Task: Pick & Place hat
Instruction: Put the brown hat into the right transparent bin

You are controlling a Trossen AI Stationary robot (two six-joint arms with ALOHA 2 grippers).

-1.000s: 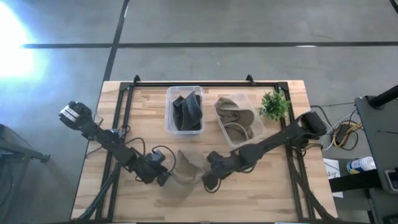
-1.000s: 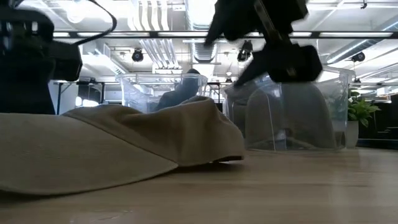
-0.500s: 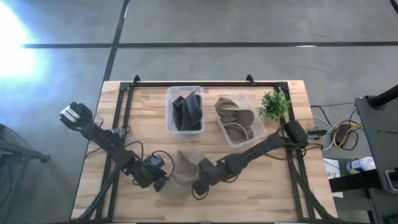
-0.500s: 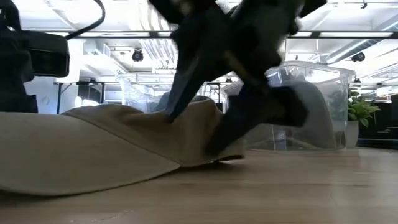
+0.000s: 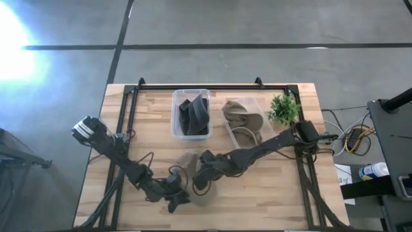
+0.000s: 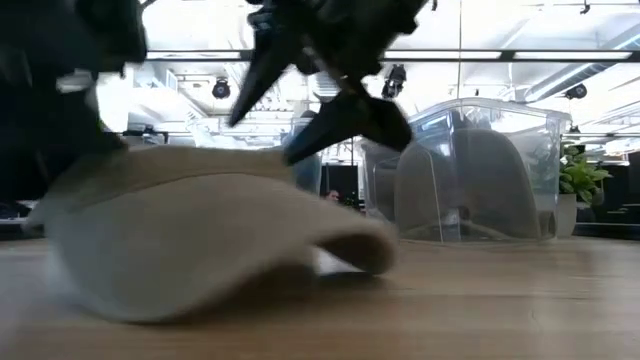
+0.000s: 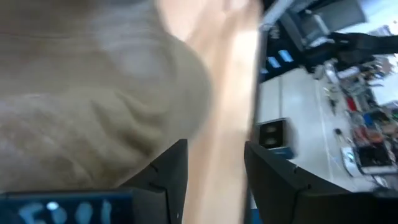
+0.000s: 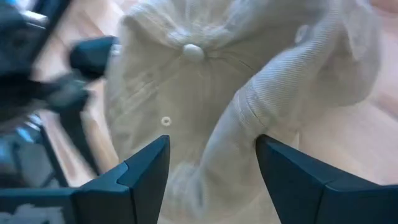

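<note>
A beige cap point(image 5: 190, 178) lies on the wooden table near its near edge, humped up, with its brim end curled point(image 6: 355, 245). In the right wrist view I see its crown button point(image 8: 191, 51). My left gripper point(image 5: 176, 197) is open at the cap's near-left side. In its wrist view point(image 7: 214, 177) bare table shows between the fingers. My right gripper point(image 5: 201, 175) is open over the cap's far-right side point(image 8: 214, 177). Its fingers stand on either side of a raised fold of the crown. My left gripper has the outer side of one finger point(image 7: 169, 174) against the cap's crown cloth point(image 7: 118, 137); nothing is between its fingers. My right gripper comes slanting down from the far right, its open fingers astride a raised fold point(image 8: 249, 118). Whether they touch the fold, I cannot tell.
Two clear bins stand toward the far edge: one with dark caps point(image 5: 192, 114), one with tan caps point(image 5: 244, 125). A small potted plant point(image 5: 283, 108) sits far right. Black frame rails point(image 5: 129, 122) run along the table's sides.
My right gripper has moved left from beside the cap to over it. My left gripper has moved toward the near edge and to the right, round the cap's near side. The cap, already humped before, has turned and changed shape, with its brim end now curled up.
</note>
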